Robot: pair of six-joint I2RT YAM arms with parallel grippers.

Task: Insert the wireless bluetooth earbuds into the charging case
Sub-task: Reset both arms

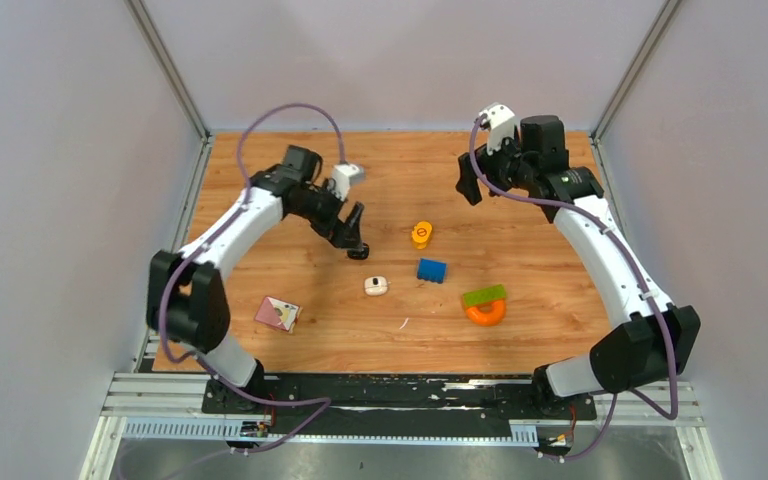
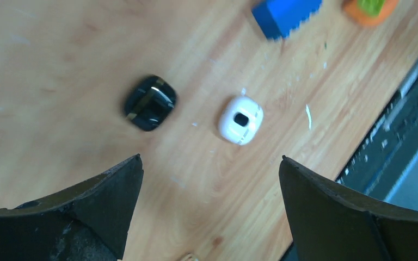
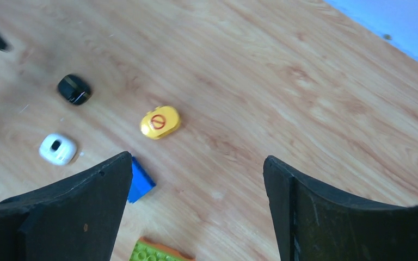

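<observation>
A black charging case (image 2: 150, 103) lies shut on the wooden table (image 1: 520, 330), just beyond my left gripper's left finger and outside the jaws. My left gripper (image 2: 211, 157) is open with only bare wood between its fingers. In the top view it (image 1: 356, 234) hovers right beside the black case (image 1: 358, 252). A white charging case (image 2: 240, 119) with a small dark spot on top lies a little nearer the arms (image 1: 376, 286). My right gripper (image 3: 197, 156) is open and empty, raised at the far right (image 1: 472, 182). The earbuds are out of view.
A yellow toy piece (image 1: 421, 234), a blue brick (image 1: 432, 270) and a green brick on an orange ring (image 1: 485, 305) lie mid-table to the right. A small printed card (image 1: 277, 313) lies front left. A thin white scrap (image 1: 403, 322) sits near the front edge.
</observation>
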